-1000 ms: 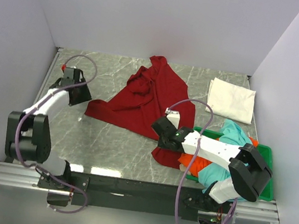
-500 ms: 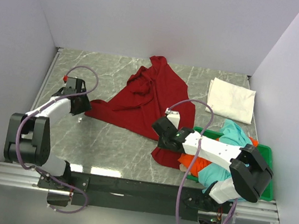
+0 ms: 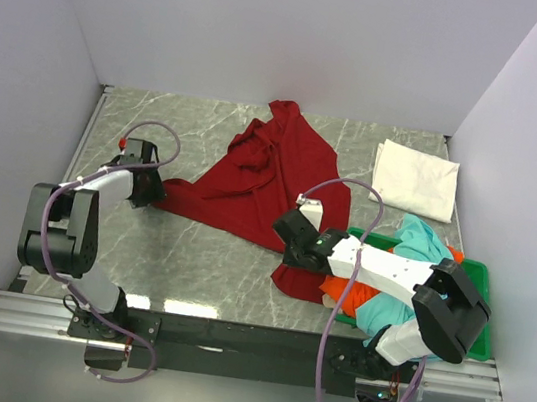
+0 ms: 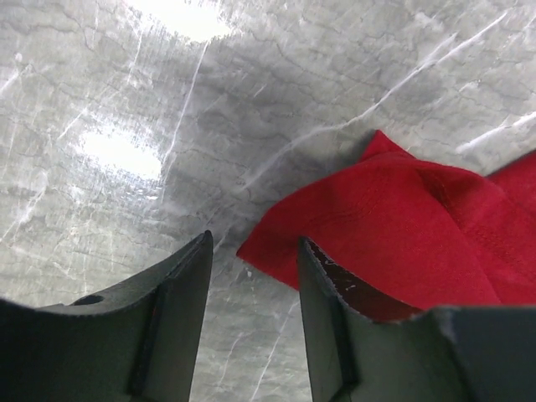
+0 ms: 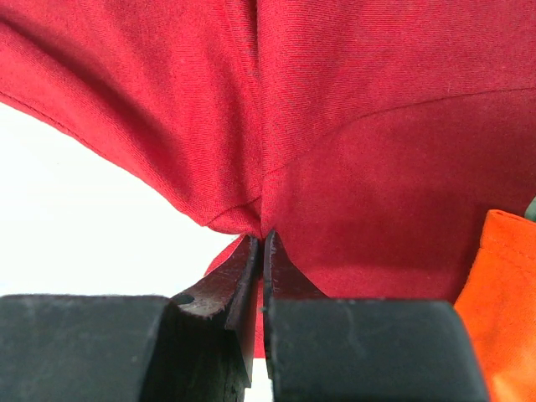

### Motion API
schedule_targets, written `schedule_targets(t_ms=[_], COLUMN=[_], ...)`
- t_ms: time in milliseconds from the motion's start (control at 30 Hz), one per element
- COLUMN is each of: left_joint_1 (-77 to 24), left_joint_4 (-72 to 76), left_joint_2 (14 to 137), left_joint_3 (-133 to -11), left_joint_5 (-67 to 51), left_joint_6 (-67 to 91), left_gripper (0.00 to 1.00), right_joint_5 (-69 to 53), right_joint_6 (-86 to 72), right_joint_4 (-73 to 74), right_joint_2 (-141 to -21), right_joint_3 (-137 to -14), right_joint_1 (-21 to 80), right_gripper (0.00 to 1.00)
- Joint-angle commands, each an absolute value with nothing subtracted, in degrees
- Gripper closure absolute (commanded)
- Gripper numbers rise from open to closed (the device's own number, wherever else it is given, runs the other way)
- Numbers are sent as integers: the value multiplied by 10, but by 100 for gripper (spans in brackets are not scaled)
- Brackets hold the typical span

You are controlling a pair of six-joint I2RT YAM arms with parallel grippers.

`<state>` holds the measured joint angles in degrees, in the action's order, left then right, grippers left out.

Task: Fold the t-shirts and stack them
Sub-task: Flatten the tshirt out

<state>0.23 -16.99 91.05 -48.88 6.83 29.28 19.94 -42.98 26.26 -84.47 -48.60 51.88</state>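
Observation:
The large dark red t-shirt (image 3: 267,176) lies crumpled across the middle of the table. My left gripper (image 3: 151,195) is open at the shirt's left corner (image 4: 276,243), which lies just beyond the gap between its fingers. My right gripper (image 3: 288,236) is shut on a pinch of the dark red shirt (image 5: 335,126) near its lower right edge. The white t-shirt (image 3: 413,179) lies folded at the back right. The orange t-shirt (image 3: 346,292) and the teal t-shirt (image 3: 424,243) are heaped in the green tray. The orange one also shows in the right wrist view (image 5: 502,310).
The green plastic tray (image 3: 482,294) stands at the right front under my right arm. White walls close in the marble table (image 3: 199,261) on three sides.
My left gripper has moved down to the dark red shirt's left corner. The right arm and the shirts have not moved.

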Motion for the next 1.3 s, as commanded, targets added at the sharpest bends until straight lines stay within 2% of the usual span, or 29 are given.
schedule_targets(t_ms=[0, 167, 333, 433, 467, 567, 733, 967, 1167, 1200, 1233, 1267], left_joint_1=[3, -13, -25, -26, -26, -27, -27, -10, 46, 50, 54, 58], left_joint_4=[-158, -153, -158, -156, -156, -157, -151, -201, -165, -162, -158, -153], left_joint_2=[917, 926, 943, 951, 954, 957, 913, 777, 770, 771, 771, 765], left_joint_3=[-504, -498, -500, -500, -500, -503, -499, -554, -533, -529, -522, -519], left_joint_5=[72, 62, 66, 60, 56, 55, 45, 78, 75, 77, 80, 82], left_joint_6=[283, 276, 266, 262, 259, 257, 272, 290, 307, 308, 310, 314], left_gripper=[50, 57, 59, 70, 81, 100, 100, 100, 100, 100, 100, 100], right_joint_5=[204, 202, 200, 199, 199, 200, 205, 206, 187, 189, 194, 209], right_joint_6=[-431, -430, -429, -428, -427, -426, -422, -422, -414, -414, -419, -422], right_joint_4=[258, 255, 254, 253, 255, 257, 271, 280, 283, 294, 301, 309], right_joint_2=[-837, -840, -846, -851, -854, -858, -859, -888, -966, -974, -978, -976], right_joint_3=[-492, -493, -496, -500, -502, -507, -526, -581, -644, -653, -664, -667], right_joint_1=[519, 519, 519, 519, 519, 521, 530, 578, 612, 622, 627, 632], right_gripper=[100, 100, 100, 100, 100, 100, 100, 100, 100, 97, 81, 72])
